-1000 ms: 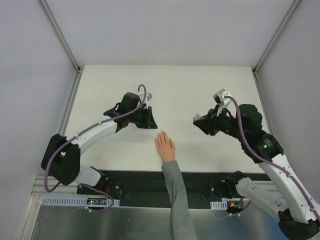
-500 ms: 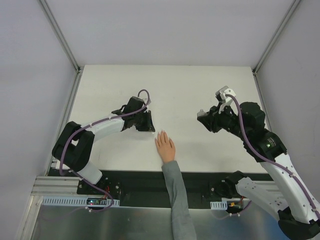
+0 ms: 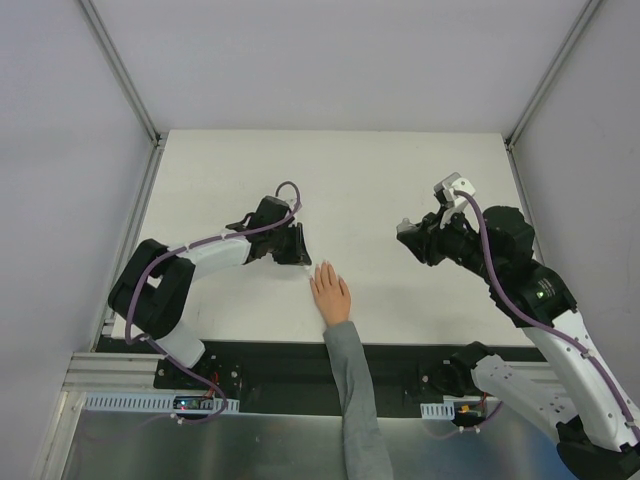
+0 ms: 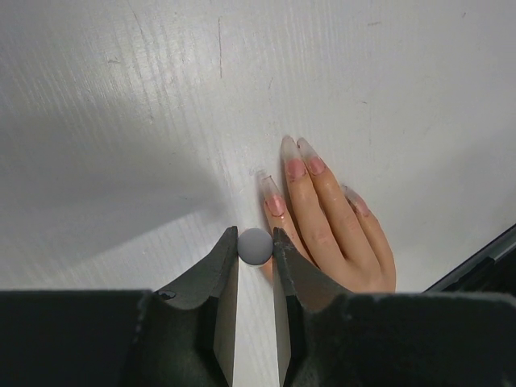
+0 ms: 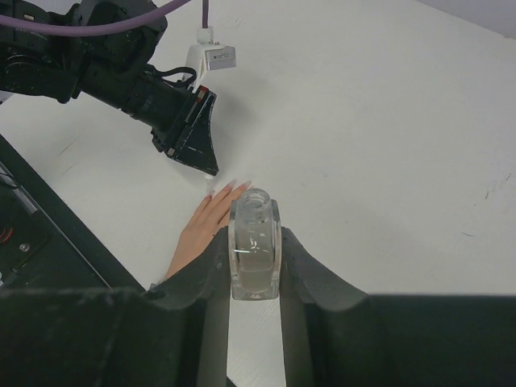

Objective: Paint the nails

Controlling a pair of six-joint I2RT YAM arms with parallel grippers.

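A pale pink hand (image 3: 330, 292) with a grey sleeve (image 3: 355, 400) lies flat on the white table (image 3: 400, 180), fingers together. Its nails (image 4: 274, 199) are long and clear with pink bases. My left gripper (image 4: 255, 235) is shut on a small round grey brush cap (image 4: 255, 247), right beside the nail of the leftmost finger. In the top view the left gripper (image 3: 299, 252) hangs just left of the fingertips. My right gripper (image 5: 255, 240) is shut on a small clear bottle (image 5: 255, 250), open-necked and held nearly on its side above the table. In the top view the right gripper (image 3: 410, 238) is well to the right of the hand.
A black strip (image 3: 280, 365) with the arm bases runs along the table's near edge, and the sleeve crosses it. Grey walls with metal rails (image 3: 135, 190) close in the table at left, right and back.
The left arm has folded in, bringing the gripper with the cap slightly down towards the fingertips. The right gripper with the bottle has drifted a little right and back. The hand has not moved.
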